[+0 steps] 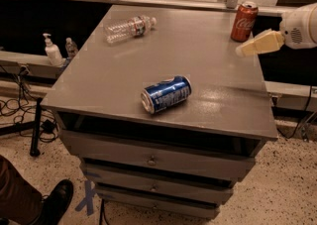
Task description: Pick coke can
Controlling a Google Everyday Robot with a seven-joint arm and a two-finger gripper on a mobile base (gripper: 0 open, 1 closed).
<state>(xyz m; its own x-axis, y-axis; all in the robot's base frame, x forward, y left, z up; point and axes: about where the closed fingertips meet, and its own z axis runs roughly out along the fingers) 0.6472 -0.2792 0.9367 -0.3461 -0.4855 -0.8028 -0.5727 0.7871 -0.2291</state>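
One coke can (244, 21) stands upright, upper right of frame, near the far corner of the tabletop (208, 70). Claw (257, 44) hovers just beside it at lower right, holding nothing; how wide it is set, cannot tell. By my reckoning, closing in, gripping and lifting all remain.

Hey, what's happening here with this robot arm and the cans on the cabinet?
A robot's gripper reaches in from the right, close beside the upright coke can at the far right corner of the cabinet top. The can is not yet lifted. A blue can lies on its side near the front; a plastic bottle lies at the far left.
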